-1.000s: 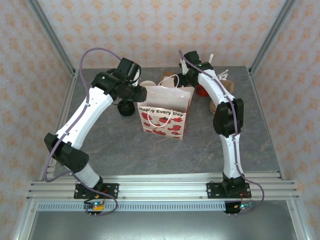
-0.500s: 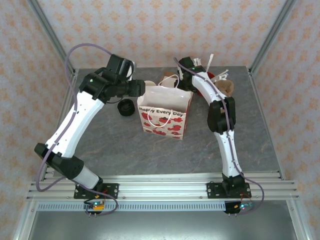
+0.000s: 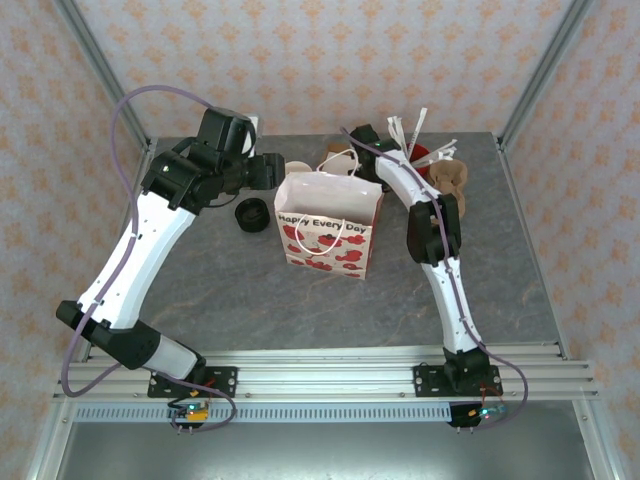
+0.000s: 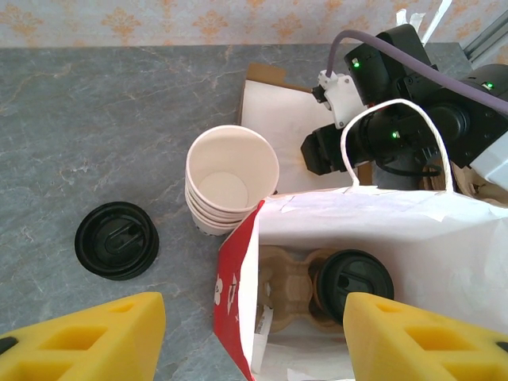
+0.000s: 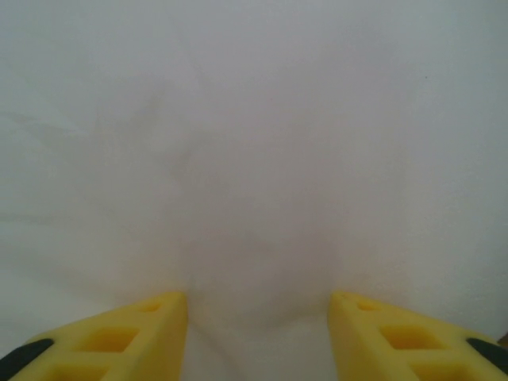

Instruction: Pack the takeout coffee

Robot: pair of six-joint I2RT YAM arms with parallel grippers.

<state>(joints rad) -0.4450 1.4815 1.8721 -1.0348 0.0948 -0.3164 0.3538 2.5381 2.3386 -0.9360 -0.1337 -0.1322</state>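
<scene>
Low in the left wrist frame, right of centre, the takeout coffee (image 4: 355, 284) sits in a cardboard carrier (image 4: 287, 283) inside the gift bag (image 4: 413, 230). The left tool (image 4: 254, 341) hangs released above the bag's rim; the right tool (image 5: 258, 325) is spread too, facing a white surface (image 5: 254, 143).

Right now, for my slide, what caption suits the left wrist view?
Lidded takeout coffee in the carrier inside the open gift bag; stacked cups and black lid outside.
</scene>
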